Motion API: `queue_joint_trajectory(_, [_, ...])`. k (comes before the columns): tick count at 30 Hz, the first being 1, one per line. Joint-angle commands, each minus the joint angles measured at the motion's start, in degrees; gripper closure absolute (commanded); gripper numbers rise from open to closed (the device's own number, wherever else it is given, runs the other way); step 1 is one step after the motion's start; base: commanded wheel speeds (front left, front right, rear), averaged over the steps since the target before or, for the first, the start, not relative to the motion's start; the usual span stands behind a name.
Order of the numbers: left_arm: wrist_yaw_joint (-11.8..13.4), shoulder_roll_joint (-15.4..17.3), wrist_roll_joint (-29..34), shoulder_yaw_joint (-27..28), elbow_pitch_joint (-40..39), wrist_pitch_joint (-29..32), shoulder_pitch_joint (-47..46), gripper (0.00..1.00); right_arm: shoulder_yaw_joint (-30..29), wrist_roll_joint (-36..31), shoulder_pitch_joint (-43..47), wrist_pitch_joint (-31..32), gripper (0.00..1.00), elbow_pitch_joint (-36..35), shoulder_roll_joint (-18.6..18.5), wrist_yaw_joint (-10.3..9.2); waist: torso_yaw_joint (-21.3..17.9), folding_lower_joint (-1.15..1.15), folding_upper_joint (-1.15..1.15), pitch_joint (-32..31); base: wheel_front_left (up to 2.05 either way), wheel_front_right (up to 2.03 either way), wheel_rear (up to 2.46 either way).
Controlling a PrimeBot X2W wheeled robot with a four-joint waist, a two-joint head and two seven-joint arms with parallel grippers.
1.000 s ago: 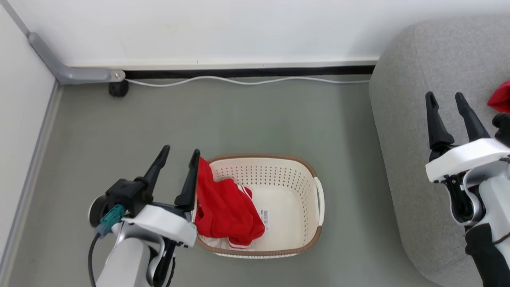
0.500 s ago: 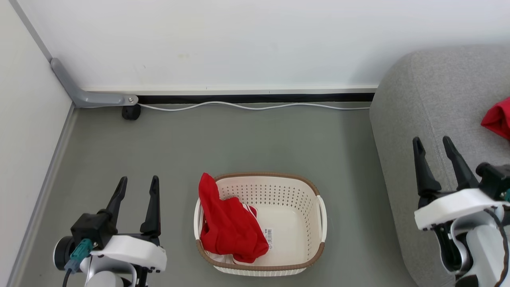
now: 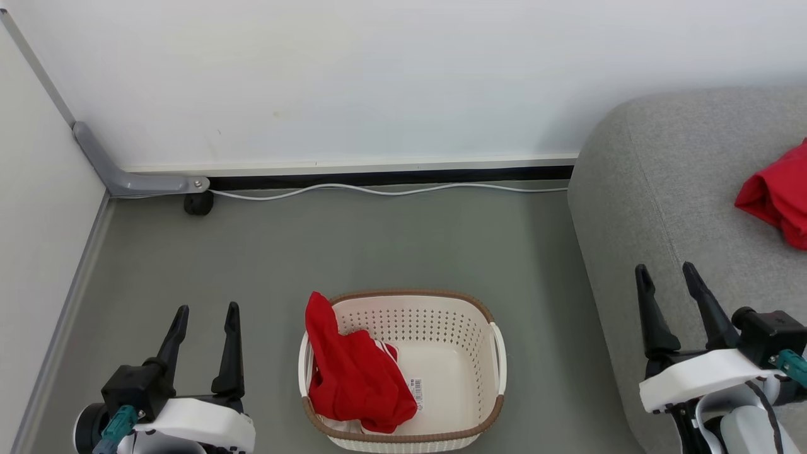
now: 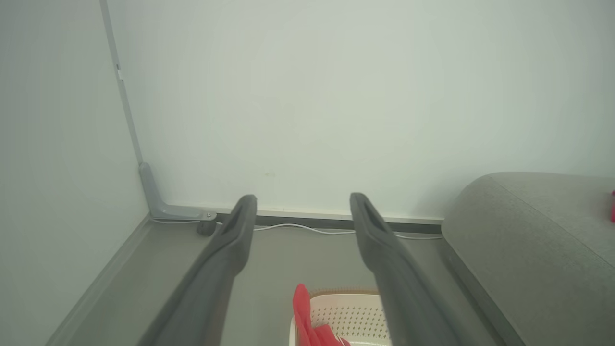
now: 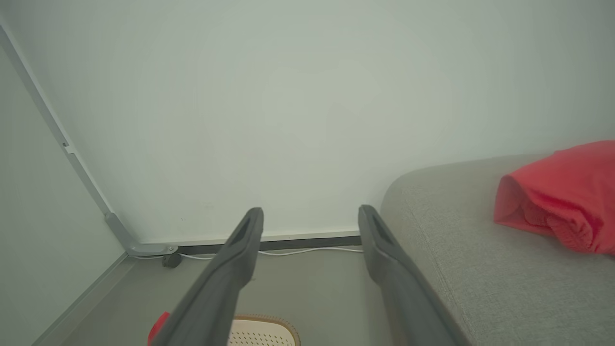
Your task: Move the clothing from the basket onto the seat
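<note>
The left gripper [image 3: 208, 308], left of the basket [image 3: 410, 294], and the right gripper [image 3: 665, 267], right of it, both gape empty. A red garment [image 3: 353, 378] drapes the basket's left rim; best to pinch its raised peak, lift clear, then swing to the sofa [image 3: 668, 189].

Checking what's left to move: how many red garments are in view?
2. One red garment lies in the basket, draped over its left rim; the other lies on the sofa. More could hide beneath.

Looked like a sparse living-room corner, judged by the grey fabric sofa [image 3: 668, 189], the laundry basket [image 3: 416, 325] on a grey floor [image 3: 378, 246], bare white walls [image 3: 378, 82] and a cable [image 3: 391, 191] along the skirting [image 3: 378, 167].
</note>
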Motion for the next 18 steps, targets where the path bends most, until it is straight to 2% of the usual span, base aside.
queue_joint_trajectory(1, [0.7,0.5,0.7,2.0,-1.7,-0.3,-0.6,0.00,1.0,-0.8,-0.3,-0.3,0.00,-1.9,0.0,0.17,-0.3,0.00,0.00,-0.1,0.00,0.00,0.00])
queue_joint_trajectory(18, [1.4,0.5,0.7,1.3,-1.8,-0.3,0.1,0.00,-0.8,-2.3,0.5,-0.3,0.00,-2.6,1.9,0.17,-0.8,0.00,0.00,0.2,0.00,0.00,0.00])
